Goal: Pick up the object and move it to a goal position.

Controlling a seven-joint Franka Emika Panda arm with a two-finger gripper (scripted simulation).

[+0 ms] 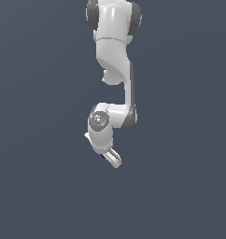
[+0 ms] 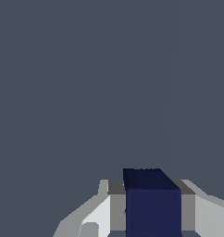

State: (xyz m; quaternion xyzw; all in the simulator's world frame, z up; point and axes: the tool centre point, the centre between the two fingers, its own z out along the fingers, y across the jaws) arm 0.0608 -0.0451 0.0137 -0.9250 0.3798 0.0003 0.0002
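The dark navy-blue cube [image 2: 153, 208] sits between the two fingers in the wrist view, with a grey pad [image 2: 116, 208] against one side and the other pad [image 2: 188, 210] against the opposite side. My gripper [image 2: 152, 187] is shut on it. In the exterior view the white gripper [image 1: 113, 159] hangs tilted below the wrist, near the middle of the picture. There the cube is almost wholly hidden by the fingers. I cannot tell how high the gripper is above the ground.
A plain dark grey-blue surface [image 1: 40, 186] fills both views. The arm's white links [image 1: 114, 42] come down from the top middle of the exterior view. No other object or marker shows.
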